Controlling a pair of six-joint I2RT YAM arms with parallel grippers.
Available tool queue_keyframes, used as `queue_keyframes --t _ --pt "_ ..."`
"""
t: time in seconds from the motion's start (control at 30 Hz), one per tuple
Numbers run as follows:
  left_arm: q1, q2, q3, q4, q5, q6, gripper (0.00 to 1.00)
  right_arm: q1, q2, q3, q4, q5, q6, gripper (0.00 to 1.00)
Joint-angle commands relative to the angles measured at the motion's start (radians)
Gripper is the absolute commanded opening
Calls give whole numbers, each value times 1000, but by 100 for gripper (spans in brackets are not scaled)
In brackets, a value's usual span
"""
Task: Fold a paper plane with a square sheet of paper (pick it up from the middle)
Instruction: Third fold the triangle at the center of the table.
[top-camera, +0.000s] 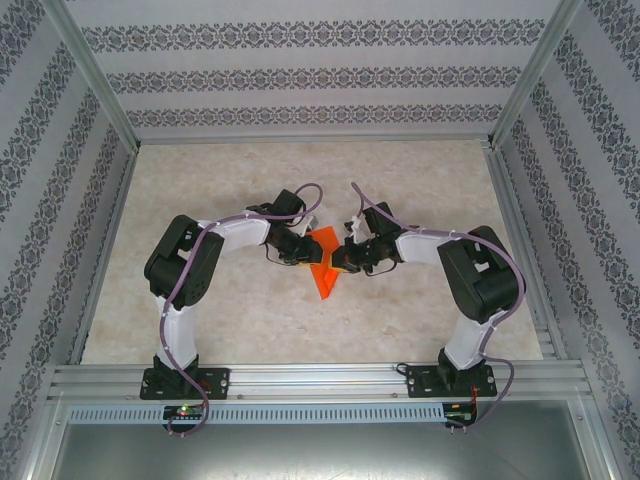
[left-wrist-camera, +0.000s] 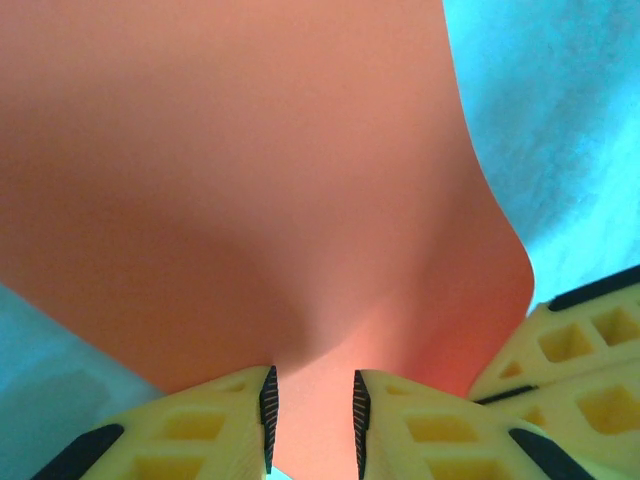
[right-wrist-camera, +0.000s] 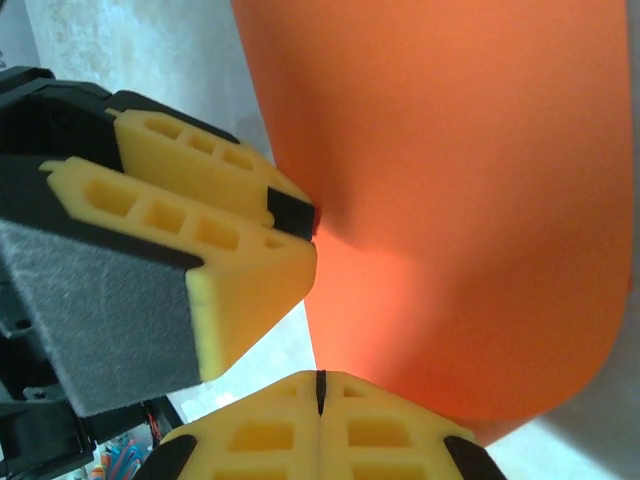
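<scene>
**A:** Where was the square sheet of paper (top-camera: 325, 272) at that moment?

**B:** Over the middle of the tabletop (top-camera: 420, 330), between the two hands and standing up rather than lying flat. I couldn't tell whether its near end touched the surface.

**A:** And the left hand (top-camera: 302, 250)?

**B:** Its jaws stood a little way apart, with the sheet showing in the gap between them. I judged the paper to be loose there, not gripped.

**A:** The right hand (top-camera: 346, 257)?

**B:** Closed right up, finger against finger, with the sheet's edge running into the seam. It looked like a pinch on the edge near a corner.

**A:** Which way did the paper lie from them?

**B:** From above, its long axis ran from the far side toward the arm bases. The hands came at it from either side, the left hand on its left flank and the right hand on its right, both touching its far half. Neither was nearer; they all but met across it.

**A:** So what did the next move turn on?

**B:** On that axis, I'd say. Any crease would have to follow the line between the two hands, so they would need to act together. One hand pulling alone could twist or tear so thin a sheet. No sharp crease showed yet, only a soft curve.
</scene>
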Motion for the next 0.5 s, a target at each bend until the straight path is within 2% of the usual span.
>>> queue_keyframes --t 0.0,0.2,0.47 --pt "-9 8 20 -11 27 13 30 18 28 25 24 14 12 0" --pt "-8 5 20 -5 39 8 29 23 62 44 37 20 19 0" --pt "2 -27 31 -1 51 -4 30 32 95 94 -77 84 -50 0"
